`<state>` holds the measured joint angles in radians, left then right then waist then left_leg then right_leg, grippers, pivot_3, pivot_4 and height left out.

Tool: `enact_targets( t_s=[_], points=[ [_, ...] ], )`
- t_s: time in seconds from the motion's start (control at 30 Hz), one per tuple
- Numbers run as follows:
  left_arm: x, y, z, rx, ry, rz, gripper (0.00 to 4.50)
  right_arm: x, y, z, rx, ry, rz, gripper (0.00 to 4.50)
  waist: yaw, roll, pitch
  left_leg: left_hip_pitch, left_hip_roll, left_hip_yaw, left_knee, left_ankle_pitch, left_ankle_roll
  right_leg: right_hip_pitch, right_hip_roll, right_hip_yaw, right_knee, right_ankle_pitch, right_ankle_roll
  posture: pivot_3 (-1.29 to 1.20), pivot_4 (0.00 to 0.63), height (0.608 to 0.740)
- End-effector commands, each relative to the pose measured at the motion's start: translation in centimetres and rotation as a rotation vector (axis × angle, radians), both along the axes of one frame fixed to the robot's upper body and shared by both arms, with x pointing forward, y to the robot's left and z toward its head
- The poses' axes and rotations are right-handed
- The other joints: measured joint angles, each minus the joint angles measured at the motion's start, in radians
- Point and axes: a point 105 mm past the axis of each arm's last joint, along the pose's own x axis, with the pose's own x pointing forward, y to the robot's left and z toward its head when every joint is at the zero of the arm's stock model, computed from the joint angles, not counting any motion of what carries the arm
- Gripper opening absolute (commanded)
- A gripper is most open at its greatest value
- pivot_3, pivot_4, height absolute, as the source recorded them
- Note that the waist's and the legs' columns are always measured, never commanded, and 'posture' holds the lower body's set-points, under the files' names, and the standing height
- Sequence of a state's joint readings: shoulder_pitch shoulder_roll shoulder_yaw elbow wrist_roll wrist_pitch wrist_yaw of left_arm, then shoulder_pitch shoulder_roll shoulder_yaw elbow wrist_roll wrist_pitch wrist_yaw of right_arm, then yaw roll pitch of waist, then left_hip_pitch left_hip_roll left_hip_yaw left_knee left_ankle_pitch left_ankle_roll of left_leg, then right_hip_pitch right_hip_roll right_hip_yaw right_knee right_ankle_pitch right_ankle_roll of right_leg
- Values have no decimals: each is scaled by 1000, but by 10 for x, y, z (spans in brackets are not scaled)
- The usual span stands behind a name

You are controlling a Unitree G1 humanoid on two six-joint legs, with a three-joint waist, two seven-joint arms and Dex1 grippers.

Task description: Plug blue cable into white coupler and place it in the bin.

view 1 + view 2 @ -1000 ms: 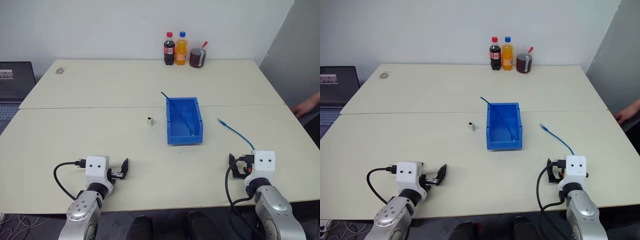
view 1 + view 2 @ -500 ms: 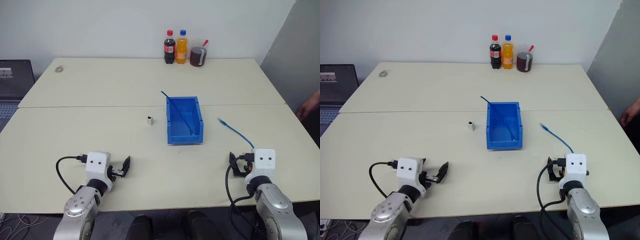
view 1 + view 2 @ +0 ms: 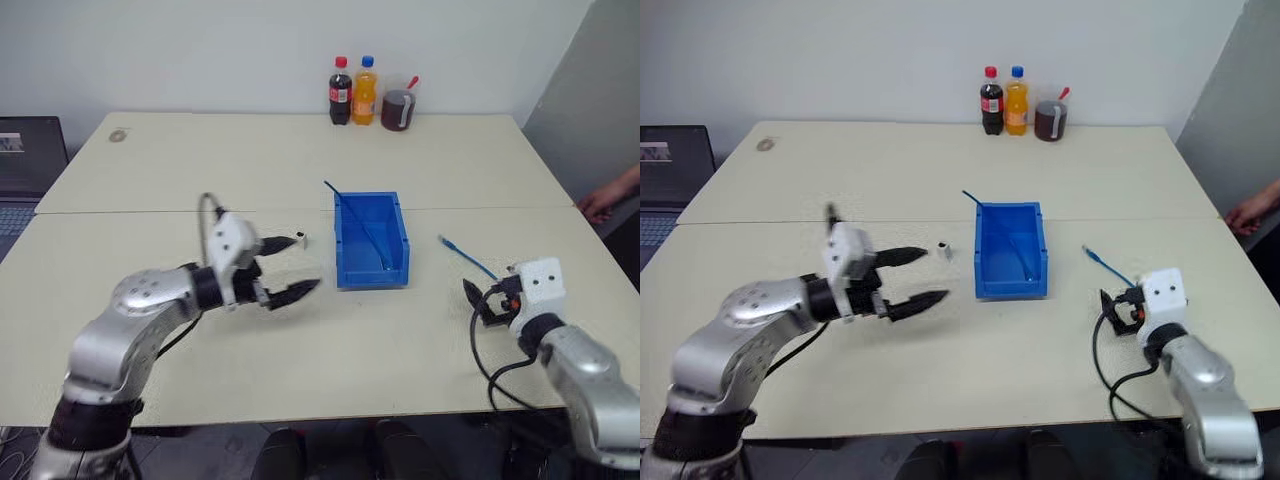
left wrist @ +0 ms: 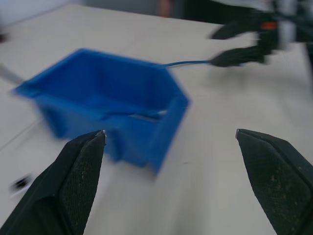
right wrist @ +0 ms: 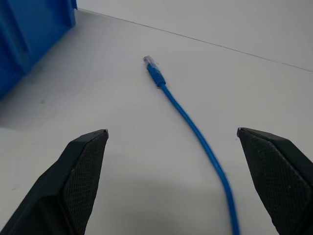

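This looks like an office or a test room. Two big pale tables stand pushed together by a plain white wall. A laptop sits at the side, and drink bottles stand at the back.

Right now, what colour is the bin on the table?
The bin is solid blue; the right eye view shows it best.

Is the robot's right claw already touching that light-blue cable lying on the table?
Apart. In the right wrist view the blue cable lies flat on the table between the two spread fingers, with bare tabletop showing on both sides of it.
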<state>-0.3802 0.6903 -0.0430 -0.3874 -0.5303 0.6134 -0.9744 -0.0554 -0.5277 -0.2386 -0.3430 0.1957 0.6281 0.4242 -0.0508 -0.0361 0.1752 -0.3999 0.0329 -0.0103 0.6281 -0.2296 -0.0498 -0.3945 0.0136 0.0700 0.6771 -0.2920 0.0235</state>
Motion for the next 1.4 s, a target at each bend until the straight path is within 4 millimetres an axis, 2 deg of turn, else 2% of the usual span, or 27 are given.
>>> enact_targets(
  t_s=[0.03, 0.13, 0.27, 0.5, 0.6, 0.7, 0.73, 0.93, 1.1, 1.23, 1.4],
  points=[
    [3, -26, 6, 10, -49, -161, 4478, 21, -25, 1, 26, 71, 107, 4500, 0, 0, 1, 0, -1, 0, 1, 0, 0, 0, 0, 0, 1, 0, 1, 0, 150, 740],
    [11, -39, 9, 9, -89, -202, 4478, 35, -37, -2, 26, 132, 174, 4500, -2, 0, 2, 0, -1, 0, 1, 0, 1, 1, 0, 0, 1, 0, 1, 0, 150, 740],
    [22, -49, 14, -3, -123, -180, 4478, 45, -40, -9, 64, 219, 276, 4500, -6, 0, 2, 0, -1, -2, 1, 0, 1, 0, 0, 0, 1, 0, 1, 0, 150, 740],
    [20, -47, 17, 17, -136, -183, 4478, 57, -44, -23, 80, 314, 322, 4500, -7, 0, 2, 0, -2, -2, 2, 0, 1, 1, -1, 0, 1, 2, -2, 0, 150, 740],
    [18, -47, 18, 17, -139, -183, 4500, 59, -46, -30, 92, 349, 328, 3988, -7, 0, 2, 1, -2, -2, 3, 0, 1, 4, -1, 0, 2, 2, -1, 0, 150, 740],
    [18, -45, 19, 18, -141, -172, 4500, 59, -45, -33, 97, 363, 348, 3141, -6, 0, 2, 2, -2, -3, 4, 0, 1, 5, -2, 0, 2, 3, -1, 0, 150, 740],
    [19, -45, 19, 14, -135, -165, 4500, 59, -44, -33, 106, 367, 358, 3023, -6, 0, 2, 2, -2, -4, 4, 0, 1, 6, -2, 0, 2, 3, -1, 0, 150, 740],
    [20, -42, 17, 9, -118, -154, 4500, 55, -32, -34, 131, 401, 440, 1243, -7, 0, 2, 2, -2, -5, 4, 0, 1, 6, -1, 0, 2, 3, -1, 0, 150, 740],
    [23, -40, 14, 22, -120, -146, 4500, 53, -26, -31, 159, 412, 476, 16, -7, 0, 2, 2, -2, -5, 4, 0, 0, 6, -1, -1, 2, 3, -1, 0, 150, 740],
    [23, -41, 15, 21, -122, -147, 4500, 51, -30, -34, 155, 415, 460, 16, -6, 0, 2, 2, -2, -6, 4, 0, 0, 6, -1, -1, 3, 3, -1, 0, 150, 740],
    [19, -40, 14, 24, -119, -161, 4500, 47, -49, -32, 102, 397, 398, 16, -5, 0, 2, 2, -2, -6, 4, 0, 0, 6, -1, -1, 3, 3, -1, 0, 150, 740]
  ],
)
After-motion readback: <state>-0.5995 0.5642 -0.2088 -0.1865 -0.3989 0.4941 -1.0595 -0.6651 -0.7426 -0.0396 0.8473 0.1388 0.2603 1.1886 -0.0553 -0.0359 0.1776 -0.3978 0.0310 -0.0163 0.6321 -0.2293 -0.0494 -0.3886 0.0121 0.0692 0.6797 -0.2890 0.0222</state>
